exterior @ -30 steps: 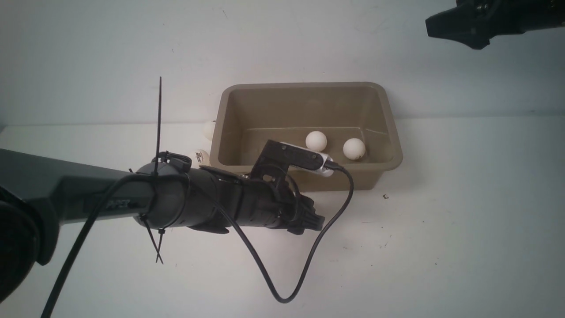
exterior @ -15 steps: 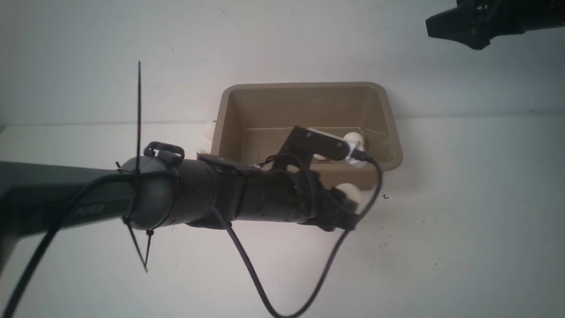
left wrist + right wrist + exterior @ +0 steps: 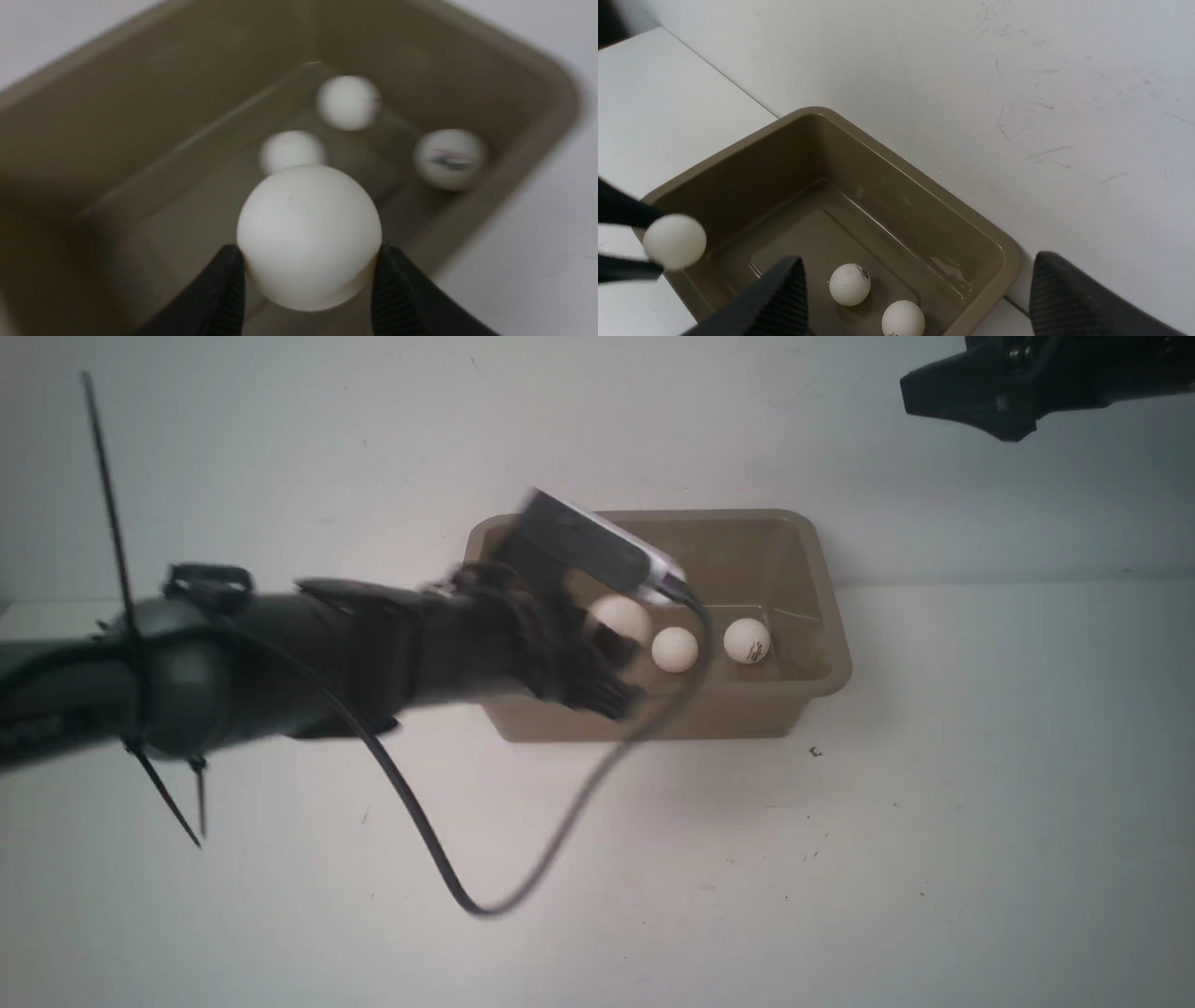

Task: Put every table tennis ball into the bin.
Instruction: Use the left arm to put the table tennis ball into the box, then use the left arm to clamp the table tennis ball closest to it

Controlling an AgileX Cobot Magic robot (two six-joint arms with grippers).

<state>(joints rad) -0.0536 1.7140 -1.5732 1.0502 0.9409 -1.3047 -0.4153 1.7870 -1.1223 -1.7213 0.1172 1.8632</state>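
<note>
- Three table tennis balls [image 3: 674,649] [image 3: 747,640] lie loose on the floor of the bin [image 3: 766,560], apart from each other, in its right half. All are small matte white spheres.
- One held ball [image 3: 308,224], the same matte white and plain on the face that shows, sits between the jaws of the left gripper [image 3: 308,254]. The jaws are drawn in narrow and pinch it on two opposite sides. It hangs over the bin's inside, left of the three loose balls and clear of the floor.
- One bin only: a rectangular taupe-brown plastic tub with rounded corners, sloping walls and a flared rim. Its floor is glossy, with pale reflections. It stands on the white tabletop [image 3: 934,859], with its far side at the white wall [image 3: 280,448].
- One loose ball carries dark print near its edge in the right wrist view, too small to read.
- Three white round shapes show beyond the held ball in the blurred left wrist view, one bearing a smeared dark logo [image 3: 444,159] that cannot be read.
- Wide apart and empty stand the ribbed black jaws of the right gripper [image 3: 917,261], which hangs above and to the right of the bin.
- One black cable [image 3: 420,840] loops down from the wrist camera [image 3: 588,546] on the left arm, and thin black cable ties [image 3: 103,476] stick out from that arm.
</note>
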